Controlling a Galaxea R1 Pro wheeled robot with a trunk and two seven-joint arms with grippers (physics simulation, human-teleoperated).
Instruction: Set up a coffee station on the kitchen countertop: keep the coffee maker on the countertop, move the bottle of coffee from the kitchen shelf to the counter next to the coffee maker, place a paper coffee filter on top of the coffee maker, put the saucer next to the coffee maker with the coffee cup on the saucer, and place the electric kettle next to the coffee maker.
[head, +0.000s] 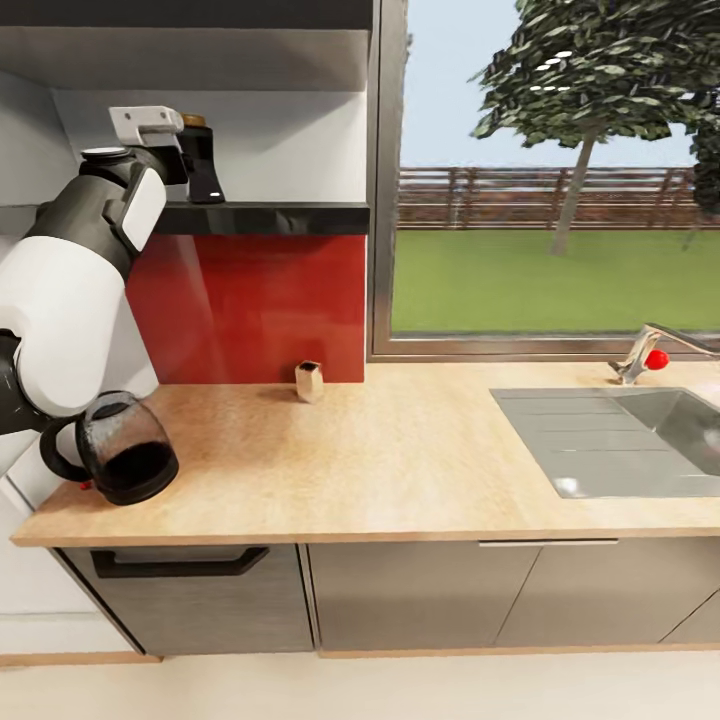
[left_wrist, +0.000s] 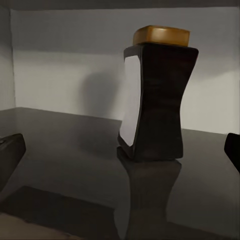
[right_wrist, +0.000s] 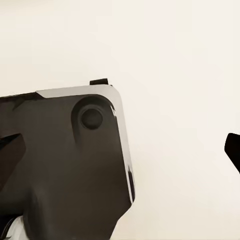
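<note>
The bottle of coffee (head: 205, 160) (left_wrist: 155, 100), dark brown with a tan cap, stands upright on the dark kitchen shelf (head: 265, 217) (left_wrist: 65, 150). My left gripper (head: 180, 152) (left_wrist: 120, 155) is raised to the shelf and open. In the left wrist view the bottle stands a little ahead of the gap between the two fingertips (left_wrist: 10, 155), apart from both. The glass electric kettle (head: 125, 447) with dark liquid sits at the left end of the kitchen countertop (head: 400, 470), partly behind my left arm. My right gripper (right_wrist: 120, 150) is open and empty over pale floor. The coffee maker, saucer and coffee cup are out of view.
A small beige object (head: 310, 381) stands at the back of the counter by the red backsplash; what it is I cannot tell. A steel sink (head: 640, 440) and faucet (head: 645, 352) are set into the counter's right side. A window (head: 550, 180) rises behind.
</note>
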